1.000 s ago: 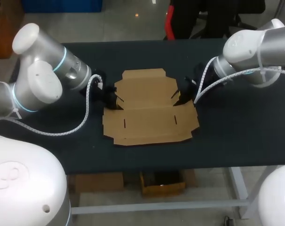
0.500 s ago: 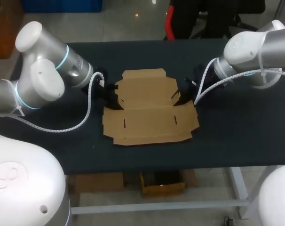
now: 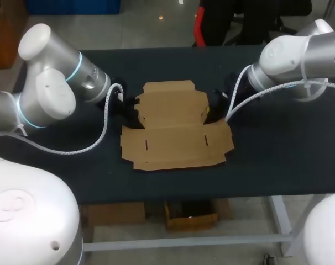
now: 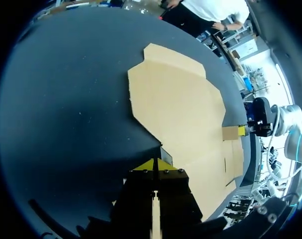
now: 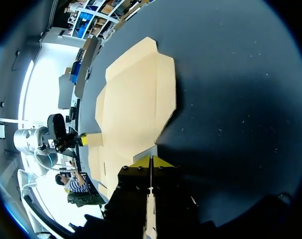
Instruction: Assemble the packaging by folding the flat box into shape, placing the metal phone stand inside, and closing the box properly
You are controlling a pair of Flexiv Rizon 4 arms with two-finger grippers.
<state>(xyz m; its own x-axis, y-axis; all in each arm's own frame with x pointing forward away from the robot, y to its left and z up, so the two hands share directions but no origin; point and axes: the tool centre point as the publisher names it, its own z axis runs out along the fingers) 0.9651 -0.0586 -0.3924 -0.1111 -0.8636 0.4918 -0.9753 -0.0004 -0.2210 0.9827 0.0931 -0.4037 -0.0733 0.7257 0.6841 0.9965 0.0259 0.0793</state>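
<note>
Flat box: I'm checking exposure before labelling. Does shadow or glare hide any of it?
Head view: flat box evenly lit, no glare. Left wrist view: left gripper throws a shadow on the table beside the box, not over it. Right wrist view: right gripper does the same.

The left tool (image 4: 155,165) covers part of the flat box (image 4: 181,109).

Left hand (image 3: 125,109) closer in at the flat box's (image 3: 176,135) left flap; right hand (image 3: 215,105) slightly farther back.
</note>
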